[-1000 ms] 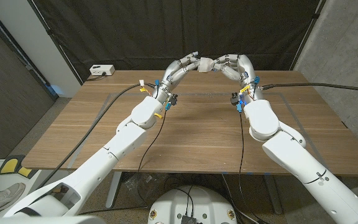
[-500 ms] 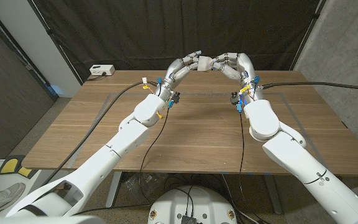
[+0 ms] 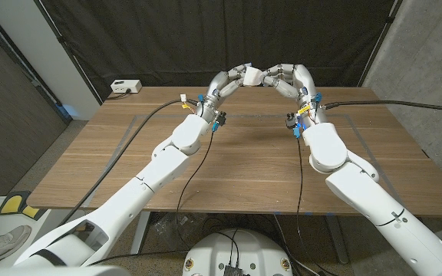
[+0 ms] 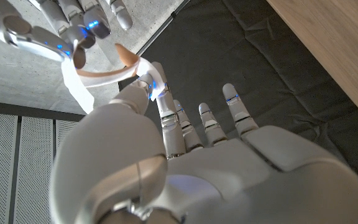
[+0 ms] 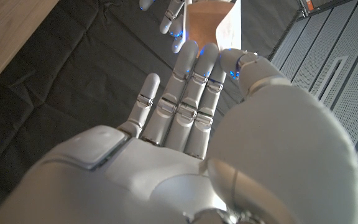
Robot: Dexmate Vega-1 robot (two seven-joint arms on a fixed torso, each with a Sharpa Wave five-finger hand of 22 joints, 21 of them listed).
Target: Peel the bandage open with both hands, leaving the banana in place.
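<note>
Both arms are up and reaching toward the top middle of the head view, and the two hands meet there above the far edge of the wooden table point(image 3: 236, 153), in front of the dark curtain point(image 3: 167, 46). The bandage point(image 3: 253, 76) sits right between them as a small white piece, held up in the air and off the tabletop.

The left hand point(image 3: 226, 82) comes in from the left side of that meeting point and its fingertips are closing in on the bandage's left end. In the left wrist view you can see that left hand point(image 4: 166, 155) from behind, thumb and a fingertip closing in on the wrapper, and the bandage point(image 4: 98, 78) shows as a white paper strip with a tan pad side, partly pulled apart into a loop shape in the upper left of that frame. The right hand point(image 4: 73, 25) is also there in the upper left corner, its fingertips clamped on the other end of the strip.

The right hand point(image 3: 288, 79) comes in from the right in the head view, fingers curled down onto the bandage. In the right wrist view the right hand point(image 5: 191, 106) takes up most of the frame, and the bandage point(image 5: 209, 25) is at the top middle, a tan face with a white edge, pinched by the thumb and fingertips.

There's a small white box point(image 3: 126, 87) on the table's far left corner. Black cables point(image 3: 390, 104) run along both arms.
</note>
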